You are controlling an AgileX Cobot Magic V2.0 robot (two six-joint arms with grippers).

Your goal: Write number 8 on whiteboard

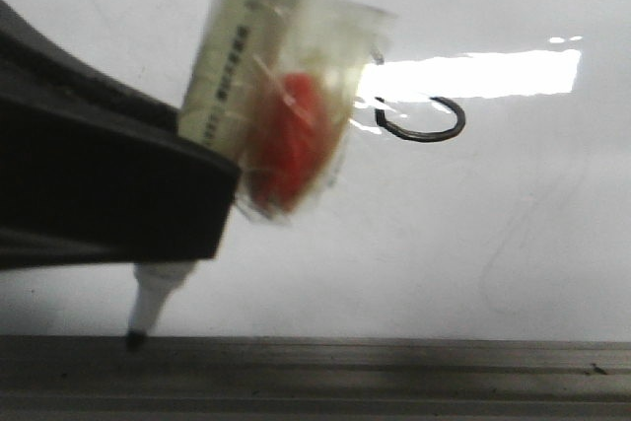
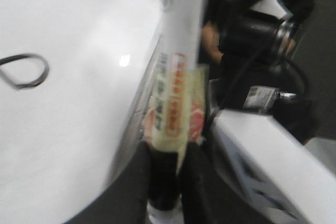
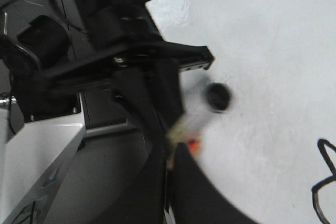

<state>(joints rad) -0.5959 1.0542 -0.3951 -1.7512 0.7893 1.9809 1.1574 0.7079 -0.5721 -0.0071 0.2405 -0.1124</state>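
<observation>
- Black left pincer at far left, clamped shut on the marker; tape-wrapped barrel slanting up and away from the grip.
- Nib pointing down at the grey ledge, at the edge of the whiteboard. Off the white writing area, well apart from the drawn line.
- Unfinished number 8 further right on the board, beside the glare patch. One black loop showing, the rest hidden behind the tape wrap; cut off at the frame edge in both wrist views, so full shape not checkable.
- Right pincer: dark fingers with a narrow gap, marker running toward it; cannot tell whether gripping or just close.
- Step, as a judgement: drawing not finished yet, pen off the figure.
- Next move: bring nib back to the figure and carry on drawing it.
</observation>
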